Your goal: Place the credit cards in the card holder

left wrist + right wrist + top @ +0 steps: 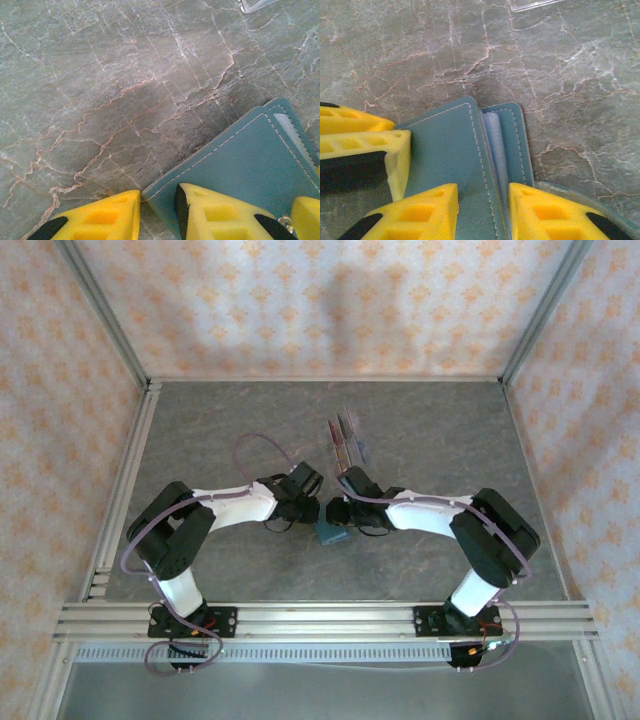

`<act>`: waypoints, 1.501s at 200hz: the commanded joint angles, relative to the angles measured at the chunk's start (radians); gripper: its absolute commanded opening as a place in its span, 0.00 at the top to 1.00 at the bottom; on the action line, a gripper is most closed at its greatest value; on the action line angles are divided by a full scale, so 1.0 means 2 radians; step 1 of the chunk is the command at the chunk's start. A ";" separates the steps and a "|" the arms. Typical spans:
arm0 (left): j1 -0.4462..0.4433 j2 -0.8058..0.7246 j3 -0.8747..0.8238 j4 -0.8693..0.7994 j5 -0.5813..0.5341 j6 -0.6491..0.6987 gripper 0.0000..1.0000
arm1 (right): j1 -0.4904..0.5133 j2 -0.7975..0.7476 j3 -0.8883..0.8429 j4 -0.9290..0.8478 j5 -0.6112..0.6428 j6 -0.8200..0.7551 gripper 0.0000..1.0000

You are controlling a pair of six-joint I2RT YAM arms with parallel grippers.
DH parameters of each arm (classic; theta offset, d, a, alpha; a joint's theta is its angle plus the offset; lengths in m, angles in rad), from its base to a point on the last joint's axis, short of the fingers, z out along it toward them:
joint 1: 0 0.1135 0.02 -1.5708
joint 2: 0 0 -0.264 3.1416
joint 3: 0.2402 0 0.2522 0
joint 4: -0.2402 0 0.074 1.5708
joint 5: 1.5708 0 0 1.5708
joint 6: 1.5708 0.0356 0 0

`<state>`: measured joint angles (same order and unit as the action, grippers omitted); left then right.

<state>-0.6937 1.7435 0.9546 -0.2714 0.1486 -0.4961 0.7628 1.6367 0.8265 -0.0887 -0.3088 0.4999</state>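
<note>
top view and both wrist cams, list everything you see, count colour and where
table: 1, grey marbled, under everything
wallet: 1, teal, open, centre, between the two sets of fingers
cards: about 3, dark red and blue, upright behind the wallet
rack: 1, clear, beyond the wallet
walls: 3, orange-patterned, around the table
rails: several, silver, near edge and sides
left arm: 1, white and black, left
right arm: 1, white and black, right
left fingers: 2, yellow, at the wallet's corner
right fingers: 2, yellow, either side of the wallet's open edge
</note>
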 commanded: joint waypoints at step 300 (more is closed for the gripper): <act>-0.008 0.054 -0.006 -0.025 0.031 0.002 0.74 | 0.033 0.008 0.065 -0.096 0.058 -0.034 0.57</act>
<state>-0.6937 1.7588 0.9745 -0.2897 0.1490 -0.4961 0.8261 1.6321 0.9379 -0.2584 -0.2020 0.4473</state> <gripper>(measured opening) 0.261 0.408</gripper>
